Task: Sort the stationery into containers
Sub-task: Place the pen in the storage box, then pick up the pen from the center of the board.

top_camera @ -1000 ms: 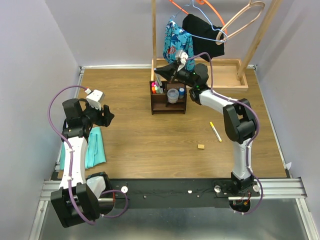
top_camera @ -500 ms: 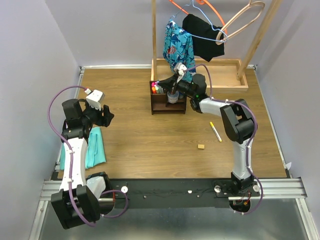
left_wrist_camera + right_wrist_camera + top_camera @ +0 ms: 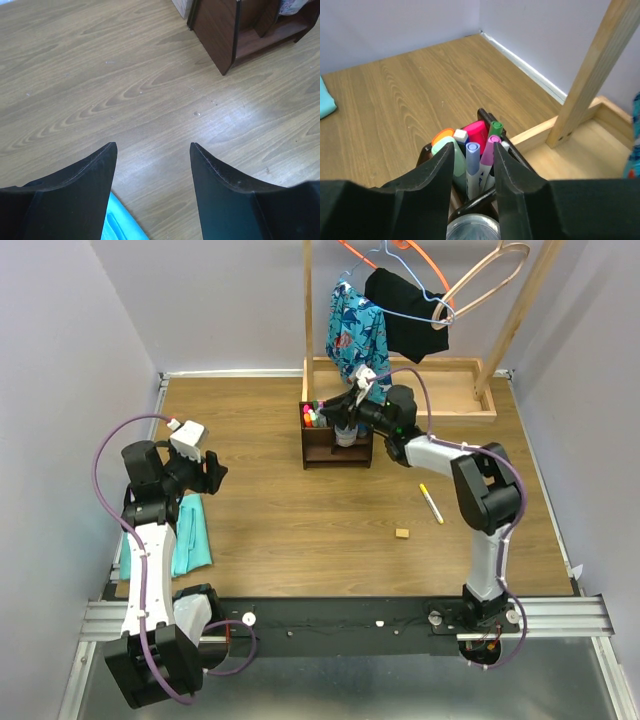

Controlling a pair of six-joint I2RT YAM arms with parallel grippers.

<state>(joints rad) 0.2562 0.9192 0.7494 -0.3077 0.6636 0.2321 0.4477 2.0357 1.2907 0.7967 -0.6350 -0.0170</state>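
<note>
In dark brown wooden organizer (image 3: pixel 325 447): capped markers (image 3: pixel 472 161), highlighters (image 3: pixel 476 131), clear tub (image 3: pixel 472 228) | loose: yellow-capped white marker (image 3: pixel 431 503), tan eraser (image 3: pixel 402 533) | left gripper (image 3: pixel 152 150), right gripper (image 3: pixel 473 146): fingers apart, gripping nothing

Pale lilac walls (image 3: pixel 60 340) close in a brown wood-grain table (image 3: pixel 290 510) on three sides. At twelve to one o'clock stands a light wooden clothes rack (image 3: pixel 308 300) hung with clothes (image 3: pixel 405 310), its tray (image 3: pixel 460 416) against the back wall. A metal rail (image 3: pixel 560 618) runs along six o'clock. The light is soft and even.
</note>
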